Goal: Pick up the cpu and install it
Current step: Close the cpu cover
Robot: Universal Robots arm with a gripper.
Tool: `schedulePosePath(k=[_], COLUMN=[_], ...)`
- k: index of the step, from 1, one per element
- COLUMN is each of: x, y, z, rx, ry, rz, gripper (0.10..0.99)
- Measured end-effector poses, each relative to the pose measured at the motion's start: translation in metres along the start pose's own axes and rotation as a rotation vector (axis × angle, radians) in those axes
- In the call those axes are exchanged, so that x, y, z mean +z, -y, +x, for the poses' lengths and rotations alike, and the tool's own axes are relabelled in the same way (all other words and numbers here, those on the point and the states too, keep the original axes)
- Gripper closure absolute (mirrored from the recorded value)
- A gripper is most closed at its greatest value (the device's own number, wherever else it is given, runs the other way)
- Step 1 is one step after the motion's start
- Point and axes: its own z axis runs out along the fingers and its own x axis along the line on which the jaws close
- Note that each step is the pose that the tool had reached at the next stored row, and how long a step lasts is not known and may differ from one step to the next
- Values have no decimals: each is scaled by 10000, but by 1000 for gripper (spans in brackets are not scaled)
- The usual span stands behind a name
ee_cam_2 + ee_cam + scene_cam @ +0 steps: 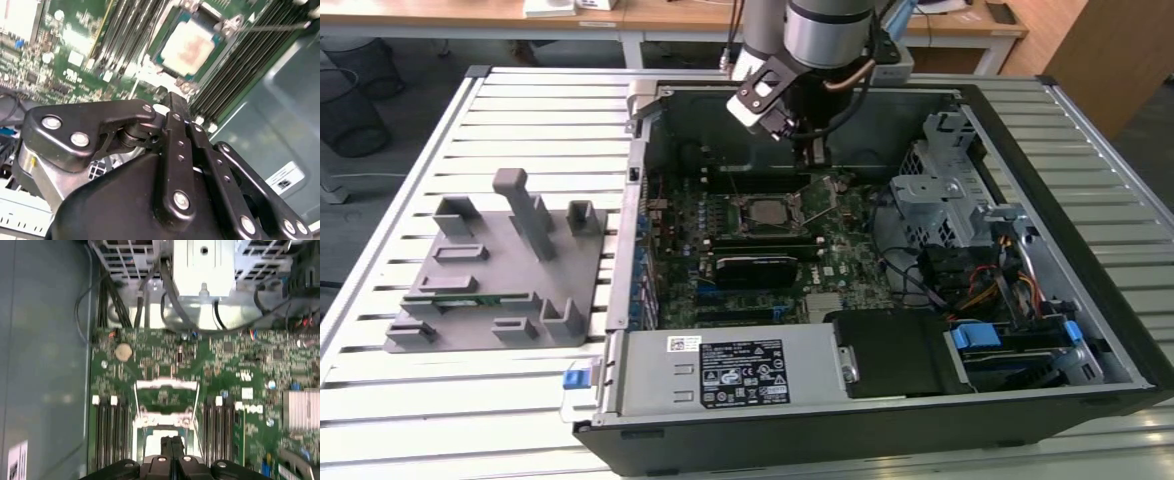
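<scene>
CPU (187,45): down in the socket (767,212), mid-motherboard, pale top up.
Gripper (172,440): fingers pinched together, empty, hovering some way above the socket's edge nearest the drive cages.
Progress: chip looks placed; the thin lever (272,26) seems unlatched, so clamping is apparently left.

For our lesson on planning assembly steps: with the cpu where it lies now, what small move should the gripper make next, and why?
Probably ease down toward the socket frame to swing it shut. The cpu already lies in the socket, the frame appears to be open beside it, and the gripper hovers above, shut and empty.
</scene>
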Motion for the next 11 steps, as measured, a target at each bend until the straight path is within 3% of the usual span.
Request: schedulePosePath(k=[11], x=[34], y=[-260], z=[-2], rx=[-152], ry=[-3], rz=[36], gripper=[980])
